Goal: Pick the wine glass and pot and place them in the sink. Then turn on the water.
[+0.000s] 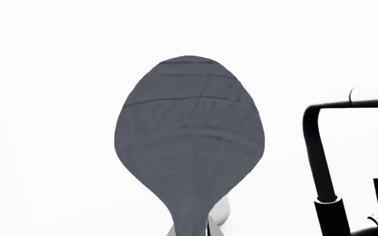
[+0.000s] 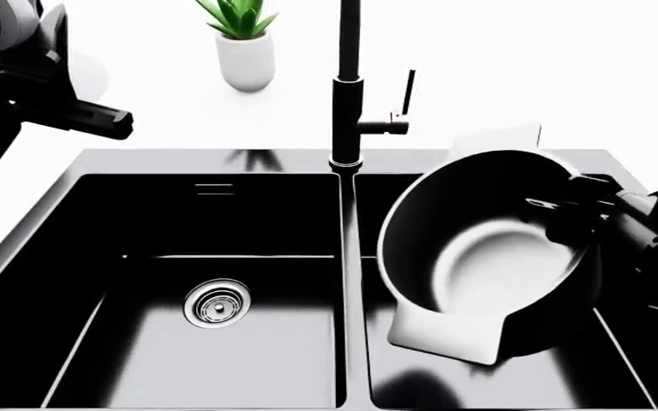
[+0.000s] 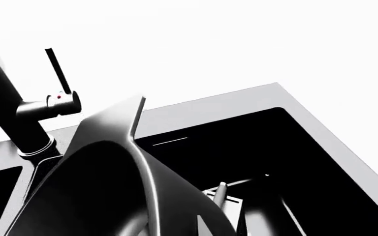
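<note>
The sink [image 2: 66, 184] fills the head view, both basins bare of dishes, a drain [image 2: 216, 302] in the left one. The pot [image 2: 489, 257] hangs tilted over the right basin, mouth toward the camera, with the right hand [image 2: 575, 210] closed on its right rim, one finger inside. So the step in hand looks to be setting the pot down; the next move calls for lowering and levelling it into that basin before letting go, keeping clear of the tap [image 2: 349, 86] just beside it.

The left hand [image 2: 106, 122] sits up over the worktop [image 2: 134, 86] at the sink's far left corner, closed on the stem of the glass. A plant [image 2: 243, 43] stands behind.

The glass shows in the left wrist view, a grey rounded shape [image 1: 189, 142] close to its lens. The right wrist view shows the pot's outer wall and the tap lever [image 3: 57, 71] from the far side.
</note>
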`<state>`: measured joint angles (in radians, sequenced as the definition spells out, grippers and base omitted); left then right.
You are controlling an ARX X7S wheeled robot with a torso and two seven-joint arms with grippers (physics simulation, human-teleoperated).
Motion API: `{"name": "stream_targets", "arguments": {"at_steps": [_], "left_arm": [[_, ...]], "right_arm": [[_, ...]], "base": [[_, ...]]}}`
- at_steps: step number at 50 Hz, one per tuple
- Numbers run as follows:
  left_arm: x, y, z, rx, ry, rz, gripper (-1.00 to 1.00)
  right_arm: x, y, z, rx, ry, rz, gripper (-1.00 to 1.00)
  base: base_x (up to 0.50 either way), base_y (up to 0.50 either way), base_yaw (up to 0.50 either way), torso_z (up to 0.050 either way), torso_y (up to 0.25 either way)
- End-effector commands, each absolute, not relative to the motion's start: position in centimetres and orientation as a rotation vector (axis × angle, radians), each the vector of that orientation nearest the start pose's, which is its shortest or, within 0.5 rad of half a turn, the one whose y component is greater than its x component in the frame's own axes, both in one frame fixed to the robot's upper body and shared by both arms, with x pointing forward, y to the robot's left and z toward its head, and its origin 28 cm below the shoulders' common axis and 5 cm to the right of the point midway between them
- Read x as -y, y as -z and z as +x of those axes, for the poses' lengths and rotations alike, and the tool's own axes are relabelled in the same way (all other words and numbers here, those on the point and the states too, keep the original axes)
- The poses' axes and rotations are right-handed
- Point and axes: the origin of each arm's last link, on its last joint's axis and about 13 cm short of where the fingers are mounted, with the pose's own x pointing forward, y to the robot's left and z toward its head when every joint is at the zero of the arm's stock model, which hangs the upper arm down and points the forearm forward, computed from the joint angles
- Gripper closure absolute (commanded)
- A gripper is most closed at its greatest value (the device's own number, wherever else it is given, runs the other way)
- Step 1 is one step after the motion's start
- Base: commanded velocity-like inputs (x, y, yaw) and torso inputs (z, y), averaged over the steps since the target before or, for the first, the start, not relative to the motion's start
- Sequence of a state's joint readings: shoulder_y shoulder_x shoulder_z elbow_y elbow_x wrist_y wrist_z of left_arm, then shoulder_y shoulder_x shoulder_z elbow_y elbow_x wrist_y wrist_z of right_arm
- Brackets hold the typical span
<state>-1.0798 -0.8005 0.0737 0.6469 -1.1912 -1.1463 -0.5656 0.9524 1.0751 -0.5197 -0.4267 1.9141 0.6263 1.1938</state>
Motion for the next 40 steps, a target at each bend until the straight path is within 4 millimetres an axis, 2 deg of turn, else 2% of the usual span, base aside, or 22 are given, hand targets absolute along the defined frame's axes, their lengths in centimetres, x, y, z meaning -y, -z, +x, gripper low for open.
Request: {"name": "stream_targets", "arguments": {"at_steps": [1, 40], "left_arm": [[-27.9, -32.7, 21.8, 0.342, 0.017, 0.261, 1.00], [-27.9, -32.4, 22.0, 0.336, 0.017, 0.259, 1.00]], "right_arm": [[17.7, -29.4, 22.9, -0.129, 0.266, 0.175, 1.00], [17.9, -25.6, 24.1, -0.223, 0.265, 0.194, 1.00]], "base": [[0.00, 0.00, 0.00, 0.000, 0.009], [0.00, 0.00, 0.00, 0.002, 0.006]]}}
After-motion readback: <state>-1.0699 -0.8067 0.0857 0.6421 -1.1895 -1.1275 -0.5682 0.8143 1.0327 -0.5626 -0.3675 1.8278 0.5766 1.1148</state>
